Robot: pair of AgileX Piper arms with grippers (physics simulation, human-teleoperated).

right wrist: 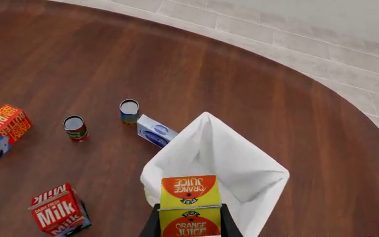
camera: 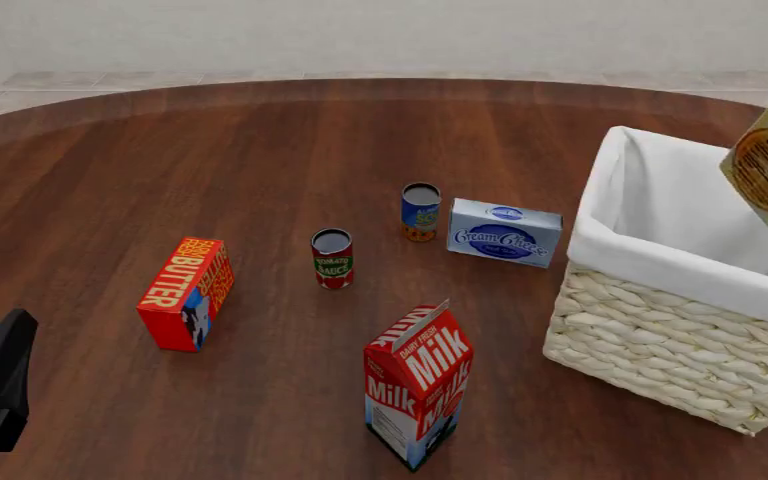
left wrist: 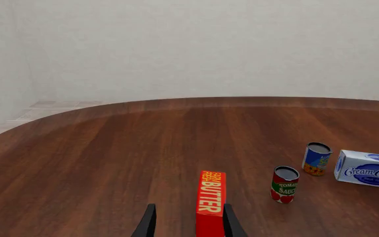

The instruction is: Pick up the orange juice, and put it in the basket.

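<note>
Orange juice (right wrist: 189, 205) hangs in the air over the basket (camera: 684, 330), clamped between the right gripper (right wrist: 189, 227) fingers, at the front view's 2 o'clock edge. Left gripper (left wrist: 188, 224) hovers low at 8 o'clock, fingers spread, butter box (camera: 187, 292) just ahead. Milk carton (camera: 418, 398) stands at 6 o'clock.

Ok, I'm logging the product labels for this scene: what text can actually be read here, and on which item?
"BUTTER": red box.
"Milk": red-white carton; small print above is blurred.
"ORANGE JUICE": orange juice, held between the right gripper fingers over the basket.
"Cream Cheese": blue-white box.
"TOMATO SAUCE": red can.
Blue-yellow can: label unreadable.
</note>
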